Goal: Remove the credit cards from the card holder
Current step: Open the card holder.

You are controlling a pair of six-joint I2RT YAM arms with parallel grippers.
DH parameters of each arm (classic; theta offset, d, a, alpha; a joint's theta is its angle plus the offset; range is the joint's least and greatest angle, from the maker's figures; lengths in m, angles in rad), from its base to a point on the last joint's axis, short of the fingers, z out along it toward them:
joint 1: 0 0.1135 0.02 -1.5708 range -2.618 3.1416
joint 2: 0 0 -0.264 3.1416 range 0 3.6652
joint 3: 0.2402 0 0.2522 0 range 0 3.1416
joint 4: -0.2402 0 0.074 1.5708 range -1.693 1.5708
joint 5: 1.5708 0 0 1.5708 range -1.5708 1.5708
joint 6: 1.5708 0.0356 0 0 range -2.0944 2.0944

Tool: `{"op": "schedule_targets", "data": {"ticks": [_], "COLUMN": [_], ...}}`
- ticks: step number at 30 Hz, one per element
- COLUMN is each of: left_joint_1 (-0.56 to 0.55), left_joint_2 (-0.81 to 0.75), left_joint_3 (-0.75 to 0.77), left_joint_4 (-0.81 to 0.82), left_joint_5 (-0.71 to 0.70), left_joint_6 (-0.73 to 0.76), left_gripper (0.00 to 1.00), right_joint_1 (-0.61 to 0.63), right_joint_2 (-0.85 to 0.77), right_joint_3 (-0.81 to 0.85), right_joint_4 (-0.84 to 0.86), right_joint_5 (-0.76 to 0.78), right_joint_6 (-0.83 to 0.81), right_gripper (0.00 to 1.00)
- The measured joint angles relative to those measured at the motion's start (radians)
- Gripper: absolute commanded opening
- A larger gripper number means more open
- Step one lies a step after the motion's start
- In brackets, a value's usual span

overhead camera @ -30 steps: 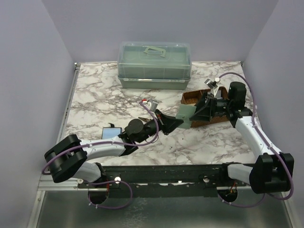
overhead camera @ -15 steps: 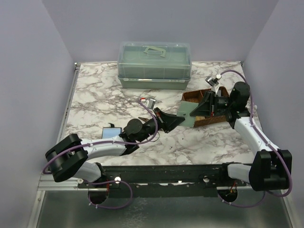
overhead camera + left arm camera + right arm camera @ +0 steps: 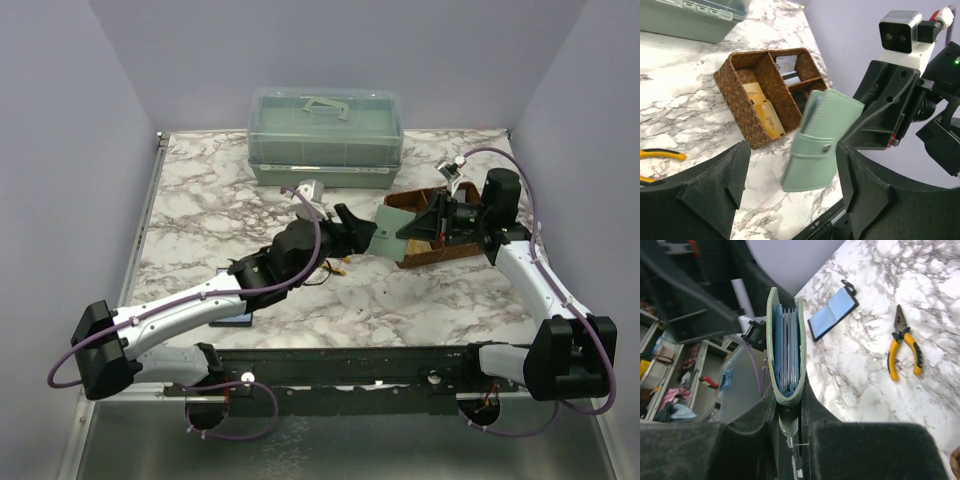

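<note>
Your right gripper (image 3: 787,407) is clamped on one end of the pale green folded card holder (image 3: 817,145), which it holds up just beside the brown woven divided tray (image 3: 742,107). Thin blue and grey credit cards (image 3: 786,347) sit packed between its panels. Your left gripper (image 3: 357,228) faces the holder, jaws spread wide and holding nothing. Tan cards (image 3: 762,105) lie in one tray compartment. Yellow-handled pliers (image 3: 905,347) and an open blue two-panel wallet (image 3: 832,315) lie on the marble table (image 3: 200,210). A translucent green lidded box (image 3: 325,135) stands at the back.

A robot lab cell: plain lilac walls (image 3: 70,130) box in a marble desk (image 3: 200,210); cluttered shelves (image 3: 670,370) stand beyond.
</note>
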Motion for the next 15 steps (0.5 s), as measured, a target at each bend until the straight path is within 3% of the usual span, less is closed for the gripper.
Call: {"op": "schedule_targets", "data": {"ticks": [7,9,11,15], "left_joint_1": [-0.124,-0.149,-0.167,-0.186], "left_joint_2": [0.261,0.363,0.435,0.530], "left_joint_3": [0.449,0.569,0.640,0.744], "left_joint_4": [-0.488,-0.613,-0.705,-0.838], "left_joint_5": [-0.236,-0.304,-0.351,-0.416], "left_joint_6": [0.009,-0.003,-0.014,-0.023], "left_gripper": [0.70,0.59,0.51,0.50], "right_joint_1": [0.000,0.000,0.000,0.000], "right_joint_2": [0.017,0.021,0.022,0.028], "right_joint_3": [0.028,0.033,0.035,0.036], "right_joint_4": [-0.130,-0.156,-0.173,-0.197], "right_joint_5": [0.090,0.113,0.128,0.158], "right_joint_6": [-0.103,-0.120,-0.136,-0.158], "right_gripper": [0.02,0.03,0.02,0.02]}}
